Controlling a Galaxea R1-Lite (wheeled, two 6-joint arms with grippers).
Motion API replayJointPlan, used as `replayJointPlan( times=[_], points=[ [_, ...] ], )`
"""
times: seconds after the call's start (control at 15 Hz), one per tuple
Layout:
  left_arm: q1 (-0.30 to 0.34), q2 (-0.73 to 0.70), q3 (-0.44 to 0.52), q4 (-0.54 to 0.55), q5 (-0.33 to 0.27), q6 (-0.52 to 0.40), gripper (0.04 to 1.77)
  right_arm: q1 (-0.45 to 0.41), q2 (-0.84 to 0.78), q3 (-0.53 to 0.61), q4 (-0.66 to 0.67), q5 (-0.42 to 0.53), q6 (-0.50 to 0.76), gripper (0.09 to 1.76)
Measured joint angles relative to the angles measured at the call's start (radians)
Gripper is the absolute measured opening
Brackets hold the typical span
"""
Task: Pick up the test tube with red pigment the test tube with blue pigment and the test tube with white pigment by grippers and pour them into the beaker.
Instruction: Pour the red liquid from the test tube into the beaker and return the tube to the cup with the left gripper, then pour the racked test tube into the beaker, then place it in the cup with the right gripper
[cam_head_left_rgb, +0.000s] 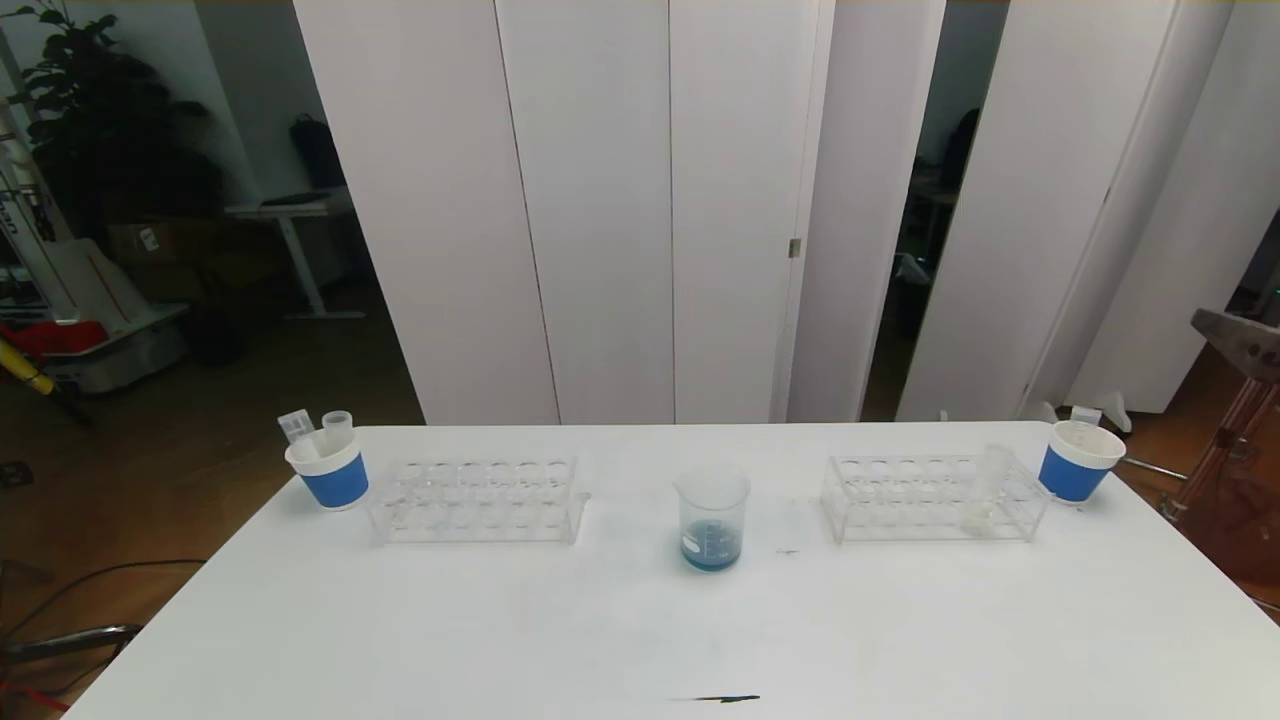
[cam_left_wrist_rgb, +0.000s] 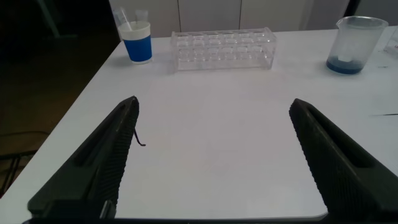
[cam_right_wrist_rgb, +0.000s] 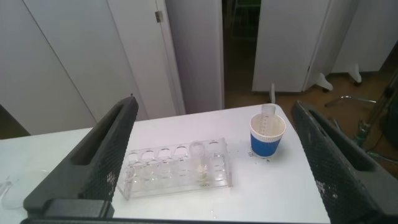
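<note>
The beaker (cam_head_left_rgb: 712, 520) stands mid-counter (cam_head_left_rgb: 640, 620), holding blue liquid. The left tool (cam_left_wrist_rgb: 211, 155) and right tool (cam_right_wrist_rgb: 211, 155) are both released and hold nothing.

The beaker (cam_head_left_rgb: 712, 520) stands alone mid-tabletop (cam_head_left_rgb: 500, 640), with open lanes on both sides before the left rack (cam_head_left_rgb: 478, 500) and the right rack (cam_head_left_rgb: 935, 497). Beyond each rack a paper cup (cam_head_left_rgb: 328, 470) crowds the far corner. Nearer than the beaker, the tabletop lies bare.

both arms outside head view, beaker (cam_left_wrist_rgb: 356, 45) rim visible in left wrist view
</note>
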Motion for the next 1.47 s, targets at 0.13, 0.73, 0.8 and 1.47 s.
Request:
replayJointPlan(
  times=[0.13, 0.73, 0.8, 1.47],
  points=[
    [0.0, 0.0, 0.0, 0.0, 0.0, 0.0, 1.73, 0.004, 0.029, 0.07, -0.089, 0.0, -0.001, 1.75],
    [0.0, 0.0, 0.0, 0.0, 0.0, 0.0, 1.73, 0.032, 0.247, 0.362, -0.481, -0.001, -0.01, 1.75],
    [0.0, 0.0, 0.0, 0.0, 0.0, 0.0, 1.73, 0.034, 0.291, 0.37, -0.524, -0.001, -0.01, 1.75],
    [0.0, 0.0, 0.0, 0.0, 0.0, 0.0, 1.73, 0.055, 0.659, 0.316, -0.771, -0.003, -0.084, 1.75]
  ],
)
